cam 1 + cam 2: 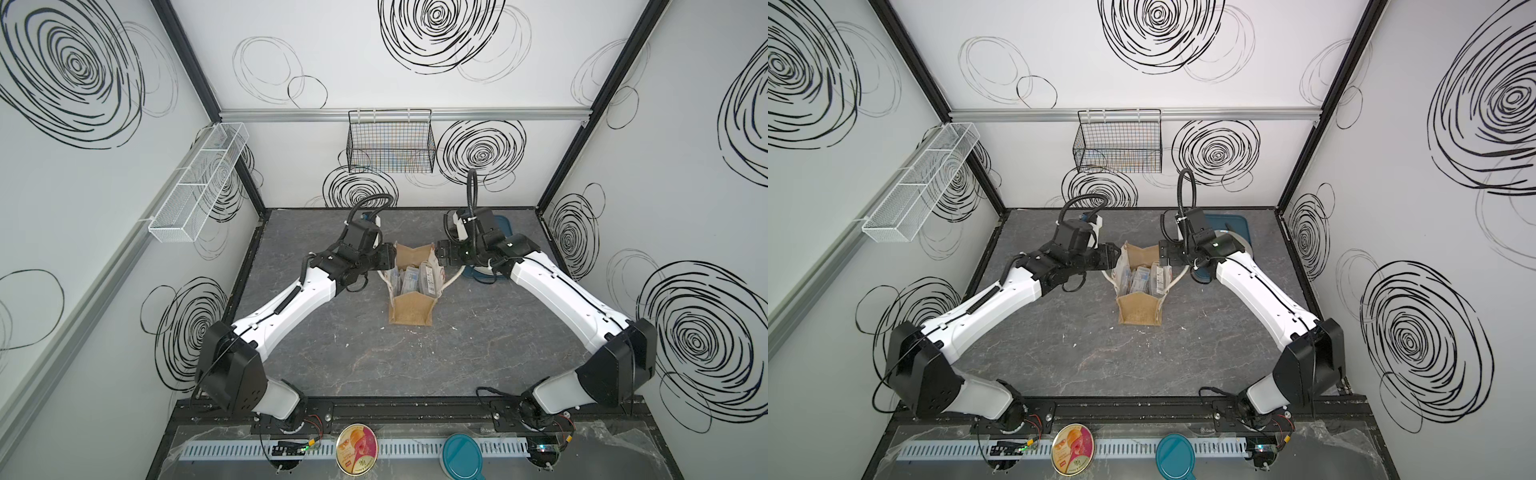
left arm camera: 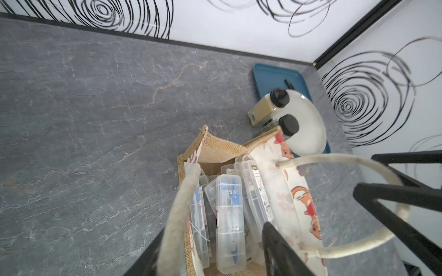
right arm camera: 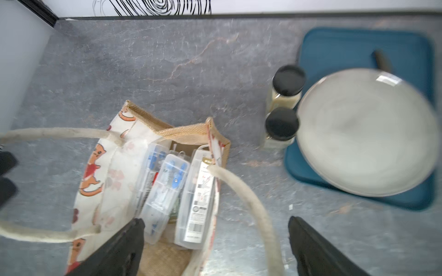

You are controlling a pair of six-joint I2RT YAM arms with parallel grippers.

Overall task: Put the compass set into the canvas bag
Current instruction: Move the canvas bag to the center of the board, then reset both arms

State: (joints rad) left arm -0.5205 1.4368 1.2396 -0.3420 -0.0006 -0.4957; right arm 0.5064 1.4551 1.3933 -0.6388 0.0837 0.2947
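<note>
Progress looks all but complete. On the grey table [image 1: 374,374] the canvas bag [image 1: 412,309] stands upright and open-mouthed at the middle, somewhat nearer the far edge. The compass set [image 2: 229,222], a blue compass in a clear case, stands on end inside it among other clear cases. No such case shows outside the bag. The left fingers [image 2: 279,251] and right fingers [image 3: 124,246] flank the bag's mouth. Both pairs are spread apart and pinch nothing, and a rope handle [image 3: 251,203] runs loose between the right pair. What seems left is only to pull both pairs of fingers back.

Counted:
- one table
- one bag
- one blue tray [image 3: 358,45] by the far right corner
- one pale plate [image 3: 366,133] on the tray
- at least three clear cases in the bag, with more possibly hidden behind
- two rope handles
- two black-lidded jars [image 3: 287,81] just beside the tray
</note>
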